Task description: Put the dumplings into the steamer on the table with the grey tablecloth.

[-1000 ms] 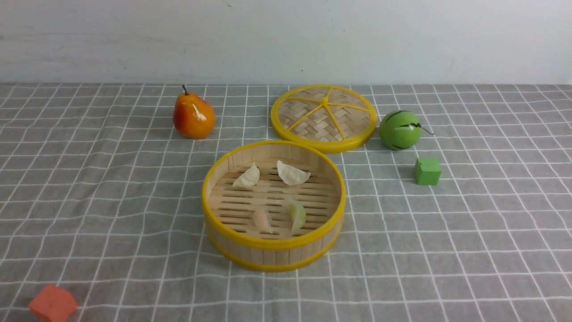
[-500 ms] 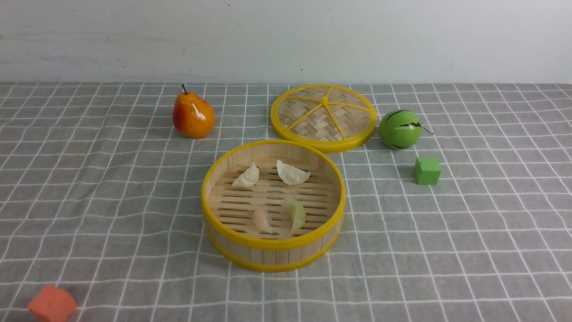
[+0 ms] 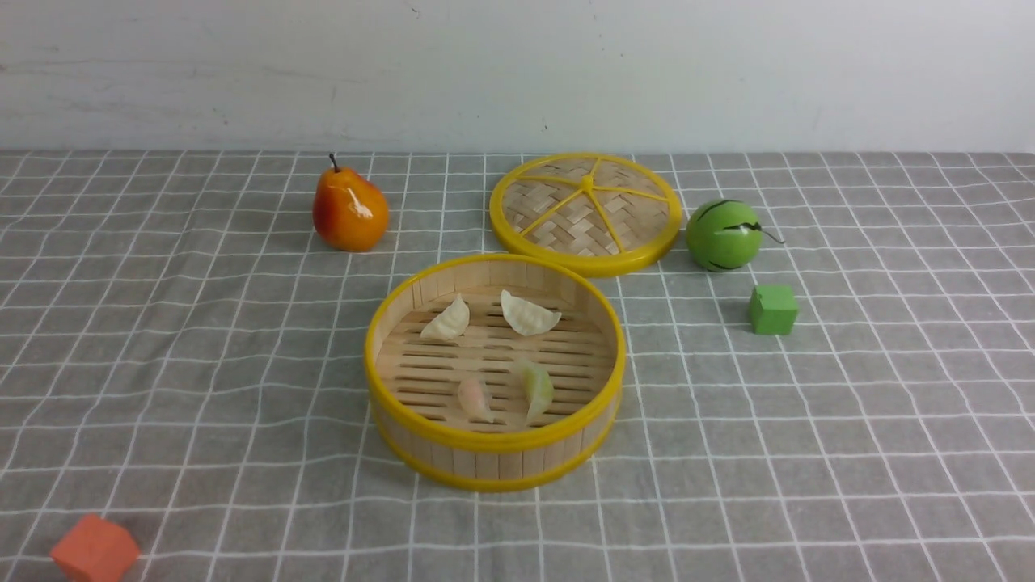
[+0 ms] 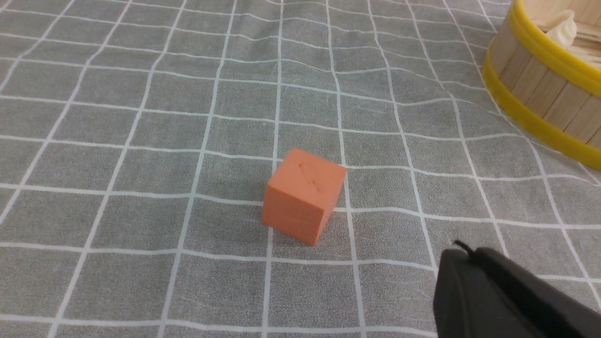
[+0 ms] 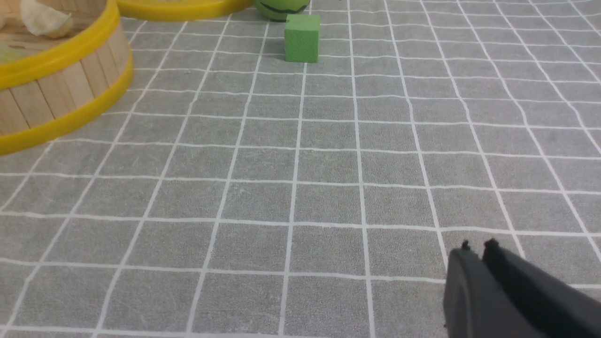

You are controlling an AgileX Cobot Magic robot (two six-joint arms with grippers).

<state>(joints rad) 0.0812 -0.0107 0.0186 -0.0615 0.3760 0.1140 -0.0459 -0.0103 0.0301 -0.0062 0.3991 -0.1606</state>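
Note:
The steamer stands mid-table on the grey tablecloth. In it lie two whitish dumplings, a pinkish dumpling and a yellow-green dumpling. Neither arm shows in the front view. My left gripper is shut and empty over the cloth, near an orange cube, with the steamer's wall off to one side. My right gripper is shut and empty over bare cloth, away from the steamer.
The woven lid lies behind the steamer. A pear stands at the back left, a green ball and green cube at the right. The orange cube sits at the front left corner.

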